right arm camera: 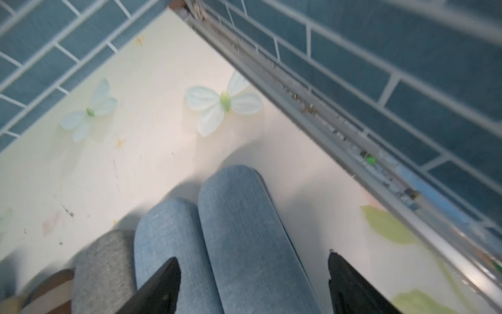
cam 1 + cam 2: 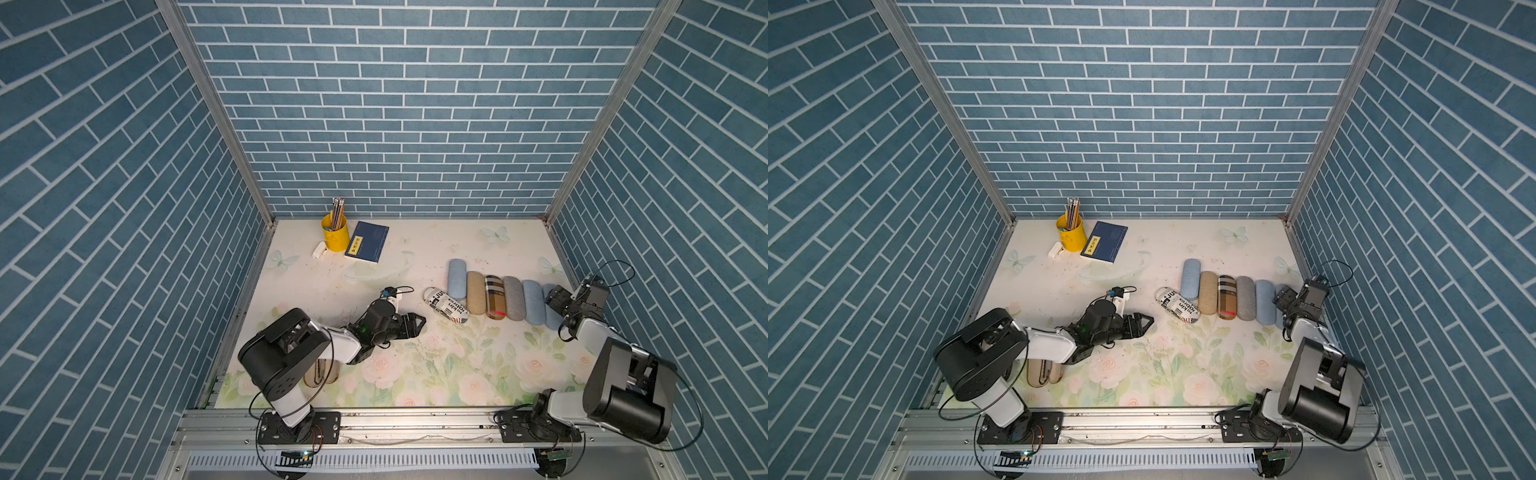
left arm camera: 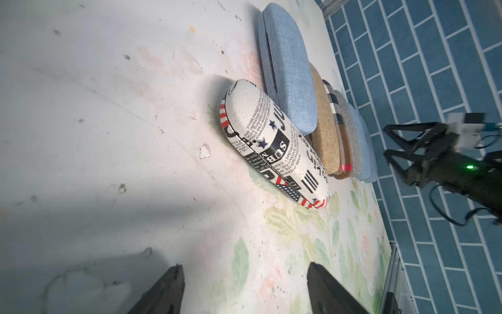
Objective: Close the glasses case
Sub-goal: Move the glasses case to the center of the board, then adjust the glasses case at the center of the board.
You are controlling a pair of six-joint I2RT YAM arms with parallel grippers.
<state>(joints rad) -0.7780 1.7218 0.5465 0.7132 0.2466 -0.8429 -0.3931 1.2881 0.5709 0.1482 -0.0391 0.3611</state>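
Note:
A white newsprint-patterned glasses case [image 2: 446, 307] [image 2: 1177, 307] [image 3: 274, 144] lies on the floral mat, its two halves together along the seam. My left gripper [image 2: 417, 322] [image 2: 1146, 322] [image 3: 244, 271] stands open a short way in front of it, with only bare mat between the fingers. A tan case [image 2: 319, 374] [image 2: 1042, 372] lies spread open under my left arm, mostly hidden by it. My right gripper [image 2: 555, 297] [image 2: 1281, 297] [image 1: 252, 258] is open, with its fingers either side of the last blue case [image 1: 244, 231] in the row.
A row of closed cases runs right from the newsprint one: light blue [image 2: 457, 278], tan [image 2: 476, 293], plaid [image 2: 495, 297], grey [image 2: 514, 298], blue [image 2: 533, 301]. A yellow pencil cup [image 2: 333, 235] and blue book [image 2: 368, 242] stand at the back left. The side wall rail [image 1: 353, 130] is close to my right gripper.

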